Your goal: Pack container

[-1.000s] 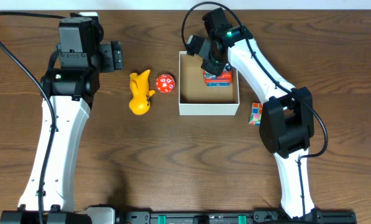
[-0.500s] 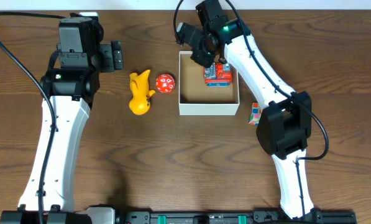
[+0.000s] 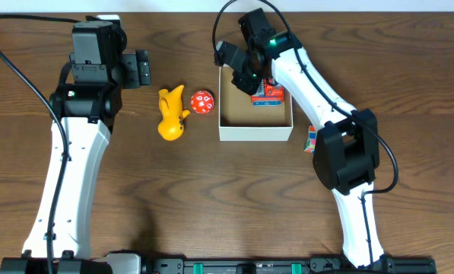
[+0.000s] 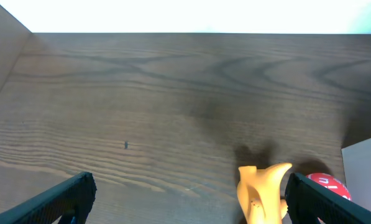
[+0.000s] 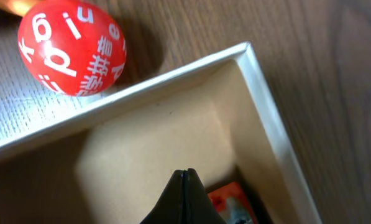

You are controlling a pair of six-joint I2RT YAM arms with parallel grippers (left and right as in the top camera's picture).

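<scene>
The container (image 3: pixel 255 133) is a white square box with a tan inside, standing at the table's back middle. A red-and-blue toy (image 3: pixel 269 93) lies in its back right part. My right gripper (image 3: pixel 241 81) hangs over the box's back left corner, shut and empty; in the right wrist view its closed tips (image 5: pixel 185 174) point at the tan floor beside the red toy (image 5: pixel 232 198). A red ball (image 3: pixel 202 102) and a yellow toy (image 3: pixel 170 114) lie left of the box. My left gripper (image 3: pixel 143 68) stands open, back left of the yellow toy (image 4: pixel 263 186).
A small multicoloured cube (image 3: pixel 312 138) lies on the table just right of the box's front corner, next to the right arm. The red ball (image 5: pixel 72 46) rests close outside the container wall (image 5: pixel 173 71). The box's corner (image 4: pixel 365 168) shows in the left wrist view.
My right gripper has moved left from above the red-and-blue toy to the box's back left corner, still shut. The toy stays in the box. The left arm has not moved.
</scene>
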